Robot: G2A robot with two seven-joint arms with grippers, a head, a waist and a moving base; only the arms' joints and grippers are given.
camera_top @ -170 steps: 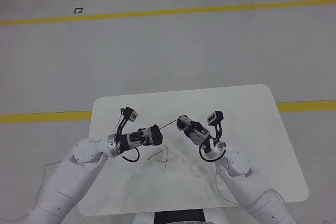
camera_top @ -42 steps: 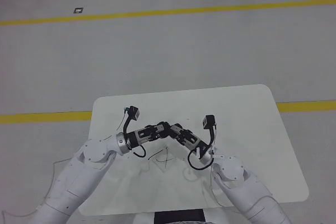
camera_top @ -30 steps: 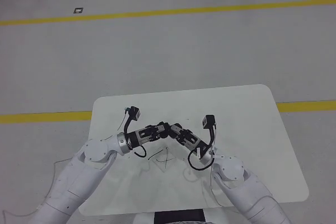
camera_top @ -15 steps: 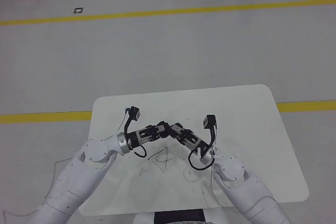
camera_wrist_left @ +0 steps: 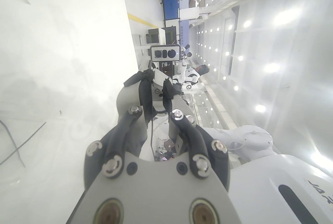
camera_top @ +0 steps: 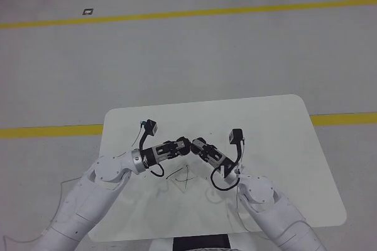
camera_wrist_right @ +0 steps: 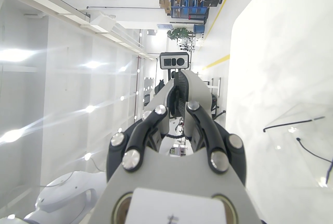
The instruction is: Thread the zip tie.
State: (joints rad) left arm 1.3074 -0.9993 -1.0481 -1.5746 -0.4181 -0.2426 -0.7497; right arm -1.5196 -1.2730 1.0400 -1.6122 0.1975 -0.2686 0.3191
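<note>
My two grippers meet tip to tip above the middle of the white table (camera_top: 270, 125). The left gripper (camera_top: 185, 147) is shut on a thin black zip tie (camera_wrist_left: 151, 128), which runs back between its fingers in the left wrist view (camera_wrist_left: 156, 80). Facing it, the right gripper (camera_top: 195, 145) has its pads pressed together (camera_wrist_right: 179, 74) at the tie's other end. The spot where the tie's ends meet is hidden behind the fingertips. In each wrist view the other arm's camera and gripper stand just beyond the tips.
Several loose black zip ties (camera_top: 181, 176) lie crossed on the table just in front of the grippers, on a clear plastic sheet (camera_wrist_right: 299, 141). The table's far and right parts are bare white surface.
Over 5.7 seconds both grippers came together from a hand's width apart, where the tie spanned between them. In the last half second the right gripper barely moved.
</note>
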